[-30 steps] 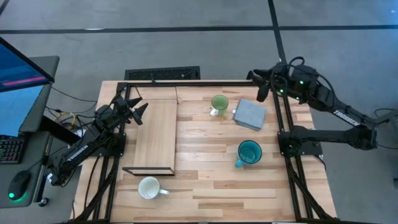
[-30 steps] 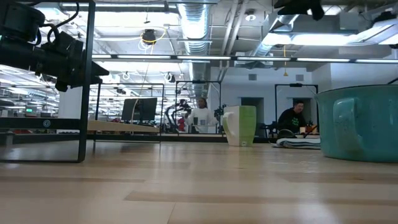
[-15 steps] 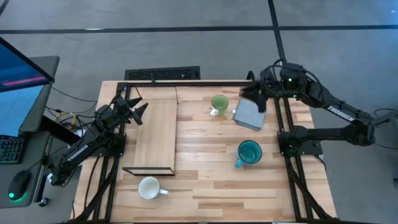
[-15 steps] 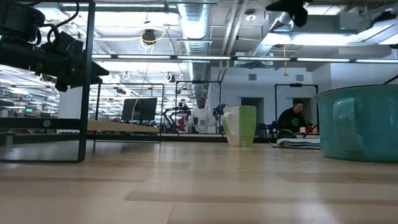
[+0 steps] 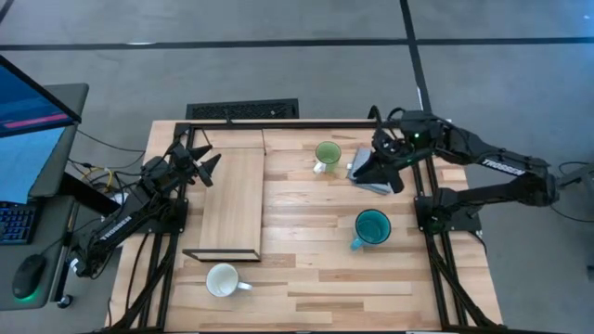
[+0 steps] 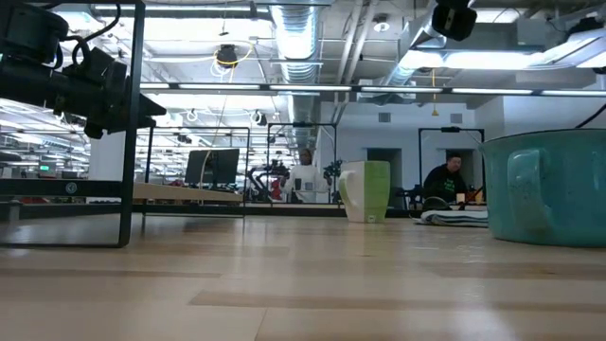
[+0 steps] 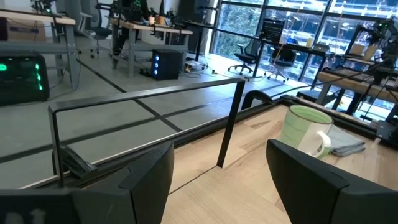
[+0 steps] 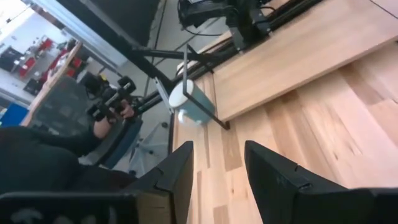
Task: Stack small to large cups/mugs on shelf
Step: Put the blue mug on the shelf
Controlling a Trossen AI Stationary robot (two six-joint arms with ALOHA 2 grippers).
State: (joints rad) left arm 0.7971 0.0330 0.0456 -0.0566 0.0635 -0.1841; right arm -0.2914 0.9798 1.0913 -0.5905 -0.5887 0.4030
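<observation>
Green mug (image 5: 327, 154): light green, upright, far side of desk (image 5: 306, 269), beside grey pad (image 5: 364, 178).
Teal mug (image 5: 372, 227): largest, right side.
White mug (image 5: 223, 280): near shelf (image 5: 232, 202) end.
Right gripper (image 5: 382, 170): over pad, fingers parted, empty.
Left gripper (image 5: 206, 167): parted, at shelf edge.

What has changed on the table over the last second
The right gripper swung from the table's far right edge inward, over the grey pad, fingers open and empty. The left gripper stayed by the shelf. The green mug, teal mug and white mug did not move.
</observation>
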